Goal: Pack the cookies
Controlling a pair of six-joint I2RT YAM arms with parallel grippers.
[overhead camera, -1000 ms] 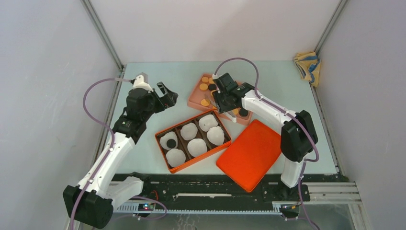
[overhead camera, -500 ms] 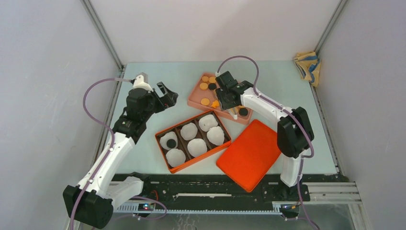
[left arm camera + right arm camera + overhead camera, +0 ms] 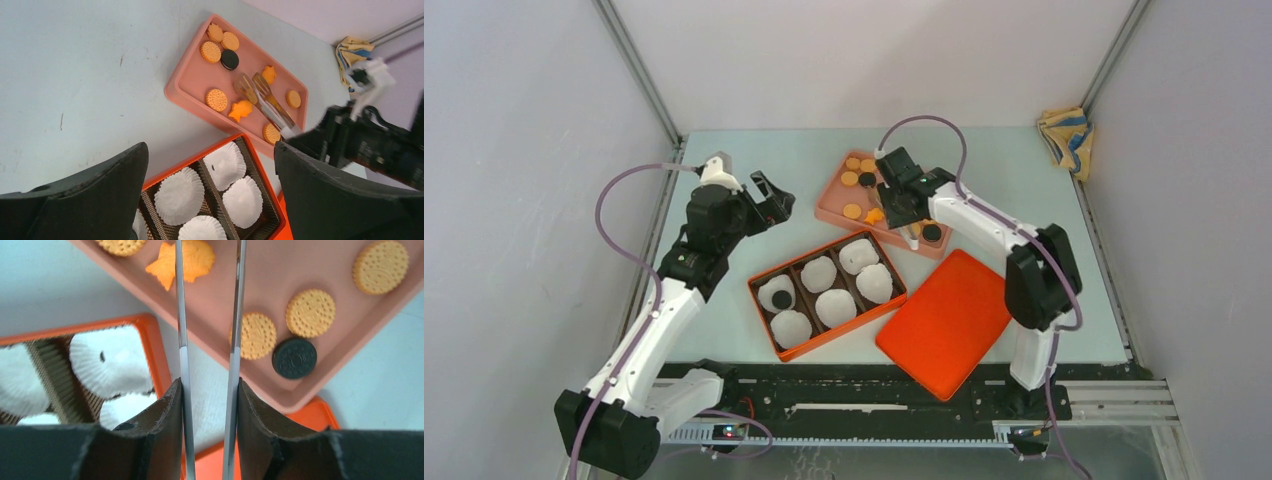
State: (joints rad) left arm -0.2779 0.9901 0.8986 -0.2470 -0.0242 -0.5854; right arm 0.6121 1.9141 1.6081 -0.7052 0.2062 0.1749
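Orange cookies (image 3: pixel 310 312) lie ahead of the right hand (image 3: pixel 208 387), which squeezes metal tongs (image 3: pixel 181 330).

I could read no text, label or number anywhere; the embossing on the black cookie (image 3: pixel 294 358) was too blurred to make out.

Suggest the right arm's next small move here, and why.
Probably lower the tongs onto one of the cookies and squeeze. The right gripper clamps the tongs in its jaws. Their open tips hang over the pink tray and look empty, with several cookies lying loose around them.
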